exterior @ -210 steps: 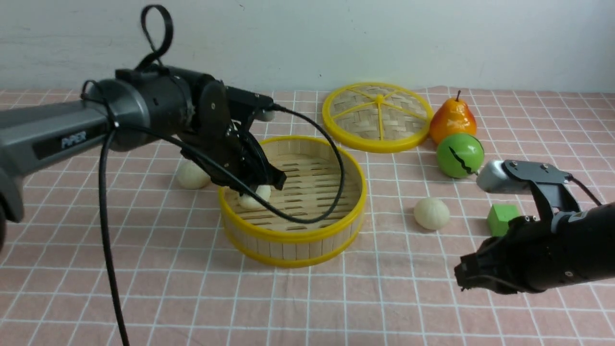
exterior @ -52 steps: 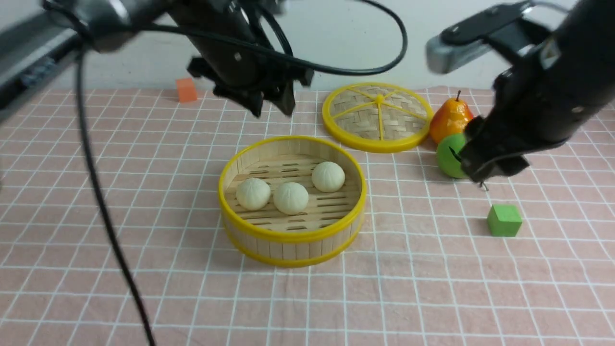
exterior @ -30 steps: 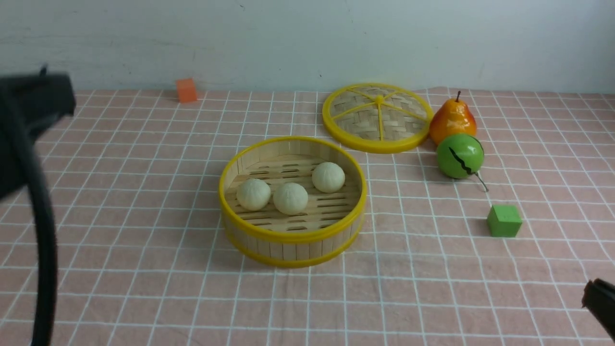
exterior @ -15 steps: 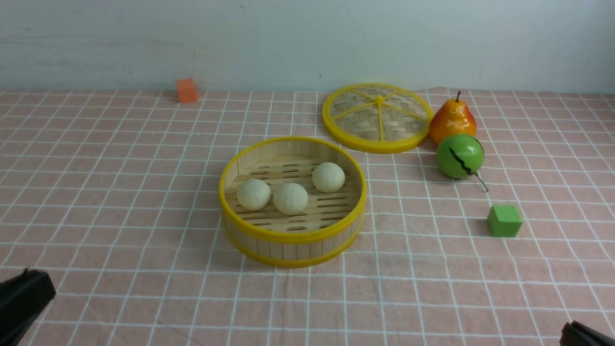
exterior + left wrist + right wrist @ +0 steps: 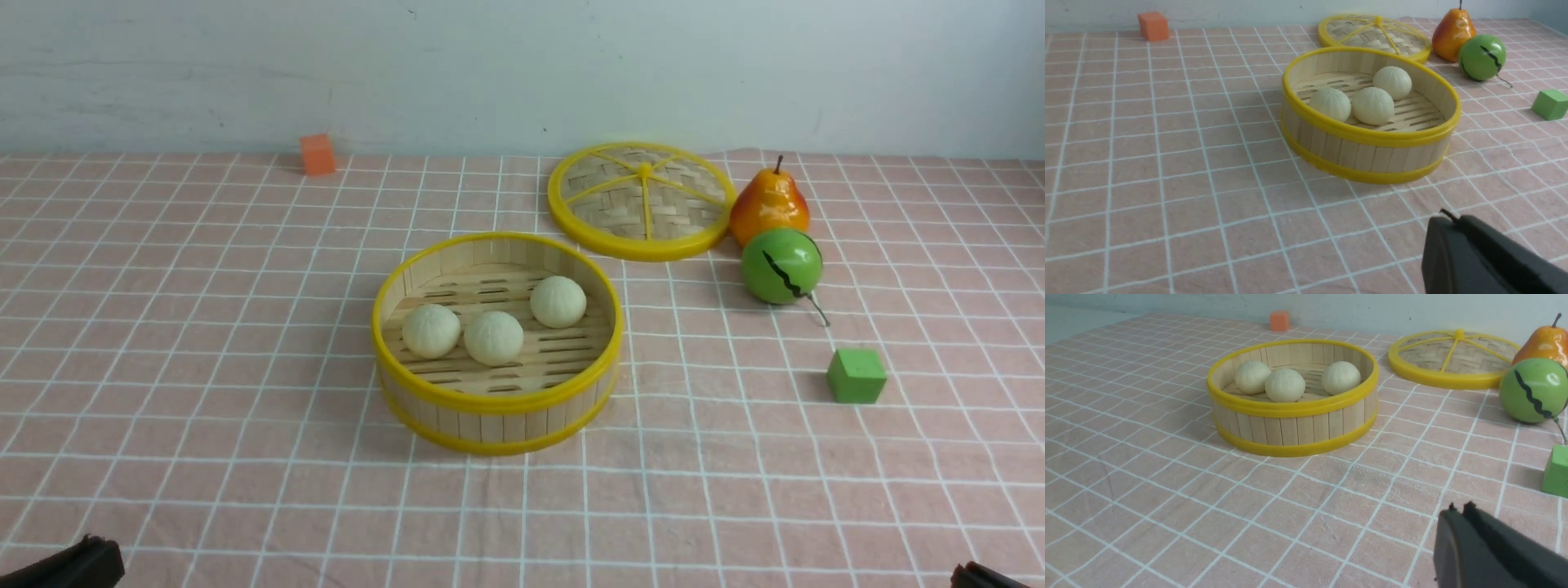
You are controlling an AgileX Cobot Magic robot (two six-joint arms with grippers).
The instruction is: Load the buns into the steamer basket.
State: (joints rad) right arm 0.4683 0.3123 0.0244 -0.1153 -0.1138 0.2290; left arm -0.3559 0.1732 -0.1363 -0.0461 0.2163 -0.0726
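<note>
At the middle of the desk (image 5: pixel 204 327), which is covered by a pink checked cloth, sits the steamer basket (image 5: pixel 498 425), upright and uncovered. All three buns (image 5: pixel 494 337) lie on its slatted floor: one toward 9 o'clock, one just beside it nearer the centre, and a third toward 2 o'clock, a little apart from that pair. None of them rests on the cloth.

From the basket, the woven lid (image 5: pixel 642 200) lies flat at about 1 o'clock, close to the basket's rim but not on it. A pear (image 5: pixel 769 204) stands at the lid's 3 o'clock edge, and the green ball (image 5: pixel 781 265) sits just beside the pear on the nearer side. A green cube (image 5: pixel 856 376) rests at roughly 3 o'clock from the basket, well apart from it. An orange cube (image 5: pixel 317 154) stands near the wall at about 11 o'clock.

Both arms are low at the near edge, showing only as dark slivers at 7 and 5 o'clock in the front view. The left fingers (image 5: pixel 1478 249) are pressed together and hold nothing. The right fingers (image 5: pixel 1474 547) are likewise closed and empty, their tips side by side above the cloth, well apart from the basket.
</note>
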